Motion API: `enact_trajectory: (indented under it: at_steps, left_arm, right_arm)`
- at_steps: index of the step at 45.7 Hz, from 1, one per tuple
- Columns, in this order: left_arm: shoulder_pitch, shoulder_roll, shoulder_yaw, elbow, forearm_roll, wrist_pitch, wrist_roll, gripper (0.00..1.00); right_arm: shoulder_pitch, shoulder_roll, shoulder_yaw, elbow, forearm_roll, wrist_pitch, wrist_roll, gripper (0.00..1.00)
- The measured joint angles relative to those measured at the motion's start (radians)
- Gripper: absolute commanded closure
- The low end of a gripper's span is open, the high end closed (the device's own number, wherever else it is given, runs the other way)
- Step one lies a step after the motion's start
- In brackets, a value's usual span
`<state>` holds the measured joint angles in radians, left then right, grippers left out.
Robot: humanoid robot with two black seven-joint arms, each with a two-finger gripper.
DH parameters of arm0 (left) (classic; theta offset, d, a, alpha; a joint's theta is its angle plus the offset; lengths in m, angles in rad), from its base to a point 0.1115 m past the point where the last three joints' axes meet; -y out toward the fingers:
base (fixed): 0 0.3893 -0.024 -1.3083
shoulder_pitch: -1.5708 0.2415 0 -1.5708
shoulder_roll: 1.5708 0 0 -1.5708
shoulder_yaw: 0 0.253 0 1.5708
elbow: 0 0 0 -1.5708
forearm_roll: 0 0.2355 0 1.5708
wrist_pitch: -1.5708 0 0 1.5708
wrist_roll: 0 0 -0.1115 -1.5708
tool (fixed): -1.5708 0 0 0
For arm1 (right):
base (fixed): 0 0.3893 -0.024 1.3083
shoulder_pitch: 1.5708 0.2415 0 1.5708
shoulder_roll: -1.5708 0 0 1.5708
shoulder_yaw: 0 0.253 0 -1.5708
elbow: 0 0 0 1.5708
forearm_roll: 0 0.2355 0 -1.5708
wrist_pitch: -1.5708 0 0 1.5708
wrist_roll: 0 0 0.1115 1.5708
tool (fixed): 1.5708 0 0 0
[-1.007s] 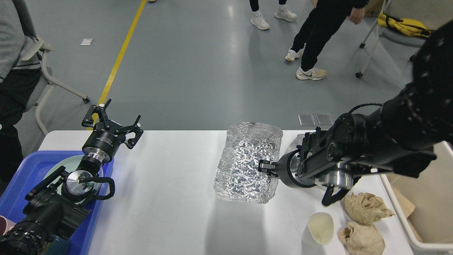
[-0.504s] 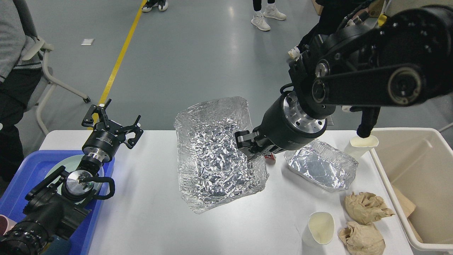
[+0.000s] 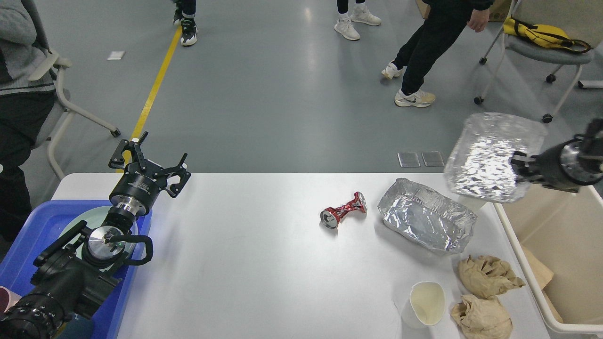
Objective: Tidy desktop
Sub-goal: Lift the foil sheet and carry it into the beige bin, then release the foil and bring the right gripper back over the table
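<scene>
The white desktop (image 3: 245, 263) carries a crushed red can (image 3: 343, 210), a crumpled foil tray (image 3: 426, 216), a cream paper cup (image 3: 426, 303) and two crumpled brown paper balls (image 3: 487, 275). My right gripper (image 3: 514, 166) is shut on a second foil tray (image 3: 487, 157) and holds it in the air above the table's right edge, next to the cream bin (image 3: 572, 254). My left gripper (image 3: 150, 157) is open and empty above the table's far left corner.
A blue tray (image 3: 33, 235) with a pale green plate sits at the left edge under my left arm. People stand on the floor beyond the table. Chairs stand at the far left and far right.
My right gripper swung the foil tray from above the table's middle to the right, over the bin's edge. A crushed can now shows. My left arm has not moved.
</scene>
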<state>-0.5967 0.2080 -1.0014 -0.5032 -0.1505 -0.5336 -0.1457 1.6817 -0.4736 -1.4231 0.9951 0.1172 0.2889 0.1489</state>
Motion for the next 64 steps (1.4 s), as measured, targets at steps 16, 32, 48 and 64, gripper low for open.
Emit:
enact_trajectory:
  at_steps: [16,32,48,64]
  left_arm:
    - [0.000,0.000,0.000,0.000,0.000,0.000,0.000,0.04]
    - [0.000,0.000,0.000,0.000,0.000,0.001,0.000,0.04]
    - [0.000,0.000,0.000,0.000,-0.001,0.001,0.000,0.04]
    - [0.000,0.000,0.000,0.000,0.000,0.001,0.000,0.04]
  right_arm:
    - [-0.613,-0.245,0.374,-0.545,0.045,-0.095,-0.001,1.00]
    - [-1.068,-0.049,0.644,-0.908,0.049,-0.313,-0.007,0.00]
    - [-1.065,-0.030,0.649,-0.919,0.048,-0.320,-0.009,0.00]
    - [-1.003,-0.030,0.640,-0.919,0.038,-0.311,-0.009,0.00]
